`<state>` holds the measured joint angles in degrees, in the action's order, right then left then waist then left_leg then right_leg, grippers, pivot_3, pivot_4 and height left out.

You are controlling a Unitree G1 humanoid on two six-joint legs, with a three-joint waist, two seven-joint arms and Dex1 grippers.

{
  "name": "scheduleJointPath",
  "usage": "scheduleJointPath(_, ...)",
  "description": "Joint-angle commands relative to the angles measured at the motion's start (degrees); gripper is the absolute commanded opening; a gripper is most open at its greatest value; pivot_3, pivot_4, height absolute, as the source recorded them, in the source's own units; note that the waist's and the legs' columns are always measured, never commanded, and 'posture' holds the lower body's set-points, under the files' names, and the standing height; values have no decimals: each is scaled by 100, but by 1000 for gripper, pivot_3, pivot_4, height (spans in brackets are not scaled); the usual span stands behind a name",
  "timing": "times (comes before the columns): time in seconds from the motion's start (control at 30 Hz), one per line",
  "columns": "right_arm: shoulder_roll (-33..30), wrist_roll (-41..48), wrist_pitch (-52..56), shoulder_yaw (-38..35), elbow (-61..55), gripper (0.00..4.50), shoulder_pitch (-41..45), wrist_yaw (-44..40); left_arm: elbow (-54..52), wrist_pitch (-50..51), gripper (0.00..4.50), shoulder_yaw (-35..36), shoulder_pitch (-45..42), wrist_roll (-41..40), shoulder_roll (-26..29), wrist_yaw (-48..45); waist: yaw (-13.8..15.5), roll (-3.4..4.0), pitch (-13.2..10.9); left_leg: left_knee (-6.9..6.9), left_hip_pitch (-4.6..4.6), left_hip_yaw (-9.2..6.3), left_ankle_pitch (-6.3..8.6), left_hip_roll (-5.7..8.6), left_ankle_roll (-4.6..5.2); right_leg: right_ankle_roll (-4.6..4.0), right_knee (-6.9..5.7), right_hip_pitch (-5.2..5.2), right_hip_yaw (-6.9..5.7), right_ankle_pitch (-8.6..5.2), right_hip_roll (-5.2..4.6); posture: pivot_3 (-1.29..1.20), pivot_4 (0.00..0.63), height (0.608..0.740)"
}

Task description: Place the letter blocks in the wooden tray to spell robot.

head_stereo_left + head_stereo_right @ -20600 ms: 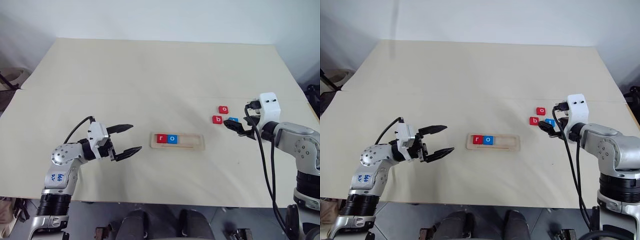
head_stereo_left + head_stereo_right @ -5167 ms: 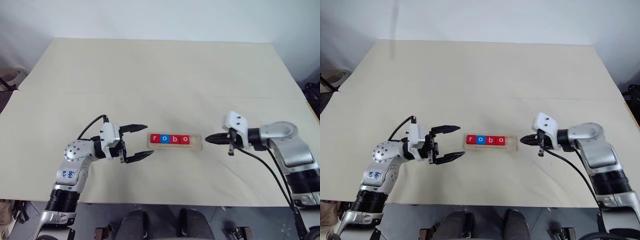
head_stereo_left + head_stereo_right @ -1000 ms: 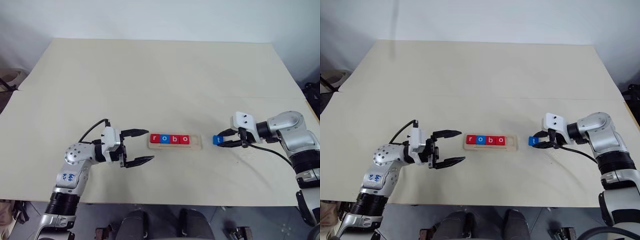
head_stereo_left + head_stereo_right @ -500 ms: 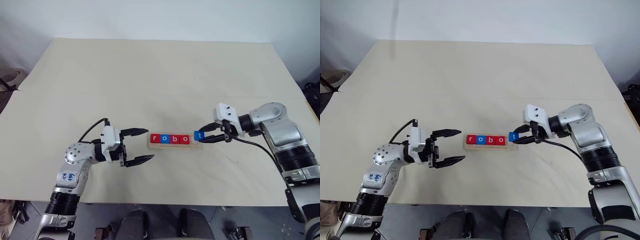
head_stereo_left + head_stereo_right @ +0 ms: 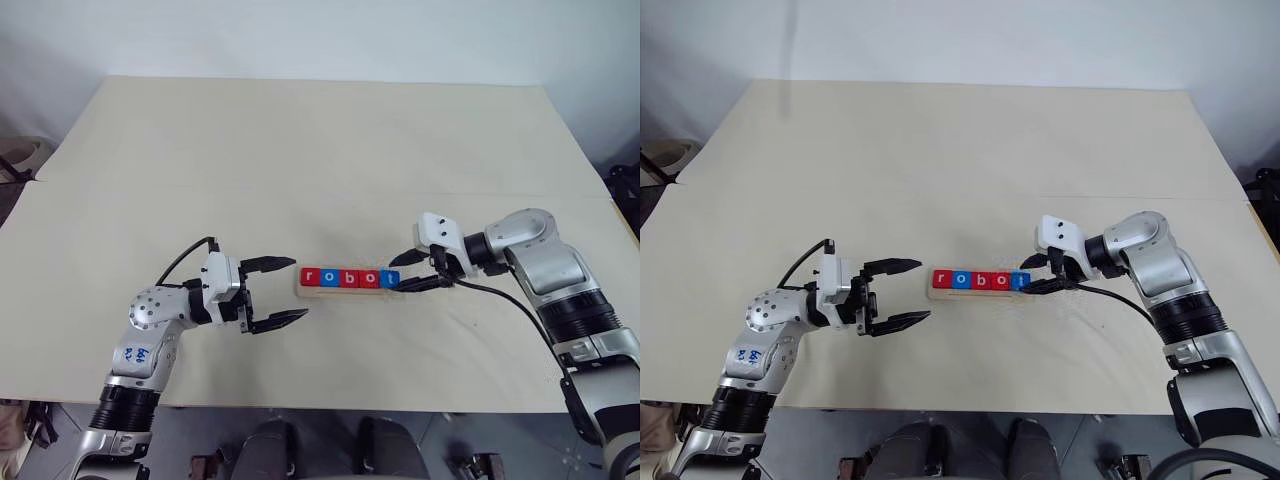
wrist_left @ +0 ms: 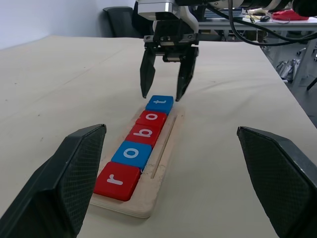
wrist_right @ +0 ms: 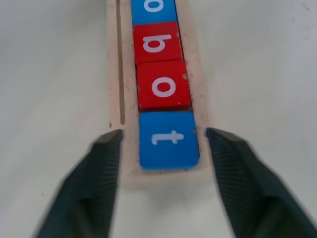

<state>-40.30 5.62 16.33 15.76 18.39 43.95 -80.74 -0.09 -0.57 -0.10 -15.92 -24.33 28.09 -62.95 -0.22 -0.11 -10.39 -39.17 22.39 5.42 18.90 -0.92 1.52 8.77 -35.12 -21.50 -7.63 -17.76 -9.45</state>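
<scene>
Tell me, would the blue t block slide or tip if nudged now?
Likely stays put: the blue t block lies flat in the wooden tray, butted against the red o block. It looks rigid and light, so a hard push might shift the row.

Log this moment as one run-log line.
blue t block in wooden tray | spells robot | right gripper open, straddling it | left gripper open, idle

We see wooden tray (image 6: 157, 171) on pale tabletop (image 6: 59, 79), five letter blocks (image 6: 139, 149) in row: red r, blue o, red b, red o, blue t. Right gripper (image 6: 163, 92) hangs above blue t block (image 6: 159, 104), fingers parted, clear of it. Left gripper's own fingers (image 6: 74, 173) spread wide in foreground.
</scene>
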Motion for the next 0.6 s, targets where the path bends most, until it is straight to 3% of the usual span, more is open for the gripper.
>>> scheduleJointPath(0.03,27,44,-10,-109,-69,4095,130,34,-264,-50,4500,83,22,-56,40,38,1,0,0,0,0,0,0,0,0,0,0,0,0,0,0,0,150,740)
scheduleJointPath(0.07,8,58,-18,-136,-108,4464,109,30,-277,-46,4500,83,25,-58,43,45,6,0,0,0,0,0,0,0,0,0,0,0,0,0,0,0,150,740)
scheduleJointPath(0.2,-203,135,-6,-275,-227,4489,40,-83,-291,-39,4500,92,28,-61,56,60,9,0,0,0,1,0,0,1,0,0,1,0,1,0,0,0,150,740)
scheduleJointPath(0.33,-407,163,7,-343,-187,3551,19,-154,-296,-36,4500,89,40,-62,57,54,6,0,0,0,0,0,0,1,0,0,1,0,1,0,0,0,150,740)
scheduleJointPath(0.6,-425,-52,-214,-267,40,761,-108,5,-249,-36,4500,60,-26,-43,17,60,6,0,0,0,0,2,0,1,0,0,1,0,1,0,0,0,150,740)
